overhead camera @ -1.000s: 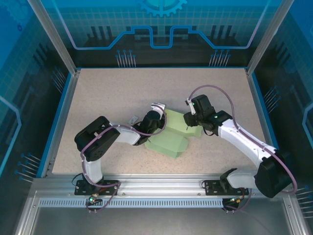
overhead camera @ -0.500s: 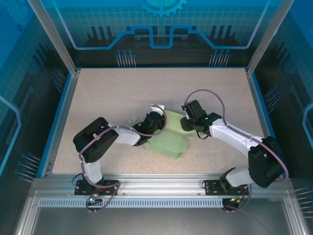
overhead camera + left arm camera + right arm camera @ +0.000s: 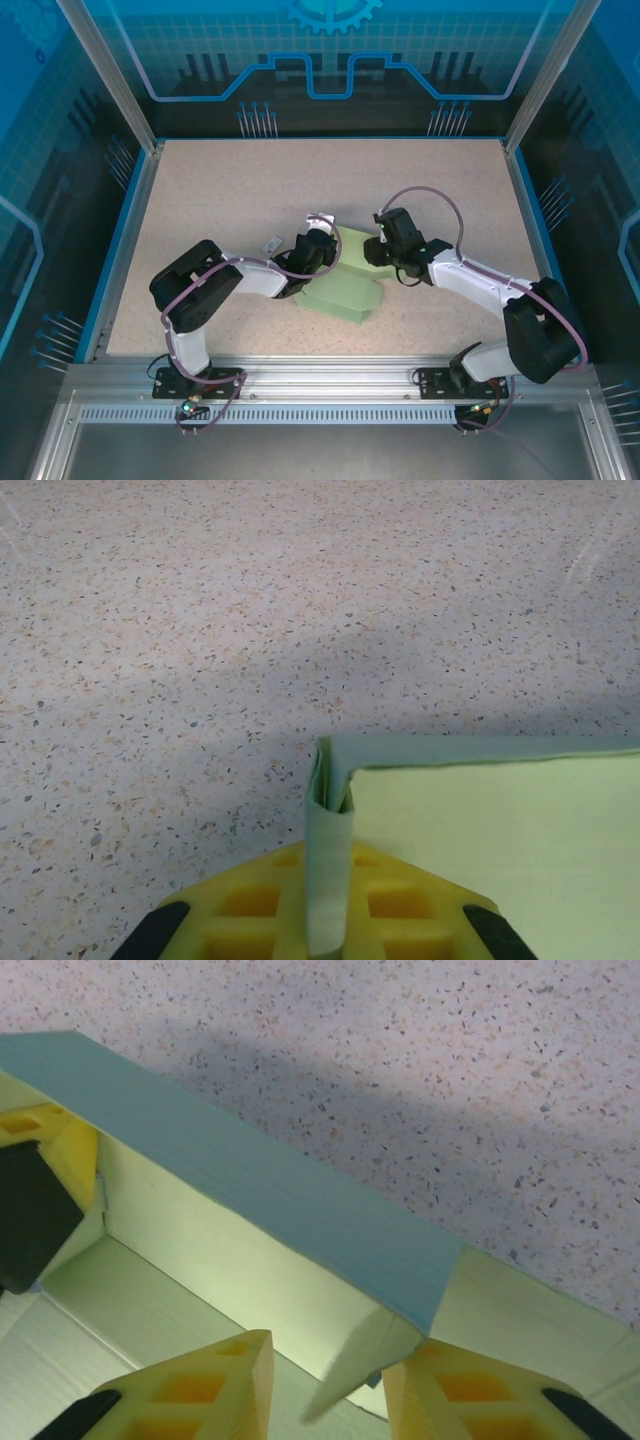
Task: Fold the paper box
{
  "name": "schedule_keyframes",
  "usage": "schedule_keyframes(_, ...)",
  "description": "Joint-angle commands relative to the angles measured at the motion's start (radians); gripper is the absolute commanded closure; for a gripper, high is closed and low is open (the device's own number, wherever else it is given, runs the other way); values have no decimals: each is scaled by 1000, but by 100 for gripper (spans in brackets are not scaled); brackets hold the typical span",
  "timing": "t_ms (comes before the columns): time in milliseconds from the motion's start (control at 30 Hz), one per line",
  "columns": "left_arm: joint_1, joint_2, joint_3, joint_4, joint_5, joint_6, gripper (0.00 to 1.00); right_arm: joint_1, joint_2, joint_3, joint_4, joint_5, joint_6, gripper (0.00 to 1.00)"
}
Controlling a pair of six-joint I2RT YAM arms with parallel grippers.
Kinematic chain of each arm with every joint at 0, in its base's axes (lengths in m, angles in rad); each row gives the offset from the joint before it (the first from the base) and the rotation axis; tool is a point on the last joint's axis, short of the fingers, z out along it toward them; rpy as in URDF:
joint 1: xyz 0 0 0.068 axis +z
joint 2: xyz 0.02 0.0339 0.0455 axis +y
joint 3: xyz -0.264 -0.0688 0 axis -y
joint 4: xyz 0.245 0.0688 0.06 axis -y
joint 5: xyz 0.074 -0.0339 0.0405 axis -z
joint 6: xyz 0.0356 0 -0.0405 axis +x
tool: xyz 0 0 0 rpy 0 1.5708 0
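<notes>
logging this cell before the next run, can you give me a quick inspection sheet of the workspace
surface: speckled table, no spills seen
job's things: pale green paper box, partly folded, some walls raised
clutter: small white scrap left of the box
pincers: left pincer shut on a box flap; right pincer open, astride a corner flap
cables: purple cables looped along both arms
surroundings: blue panels around the table, metal rail at the near edge
</notes>
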Motion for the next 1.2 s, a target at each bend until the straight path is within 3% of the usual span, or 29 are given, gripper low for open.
schedule_keyframes(0, -12, -41, 16, 8, -25, -24, 90, -6, -67, -35, -48, -3, -1, 61)
schedule_keyframes(367, -12, -56, 16, 5, -26, -26, 90, -6, -231, -166, -182, -36, 95, 49)
schedule_keyframes(667, -11, -63, 18, 8, -17, -22, 89, -4, -128, -185, -94, -70, 191, 47)
schedule_keyframes(1167, -12, -71, 7, 13, -9, -20, 89, -4, -70, -133, 9, -48, 157, 49)
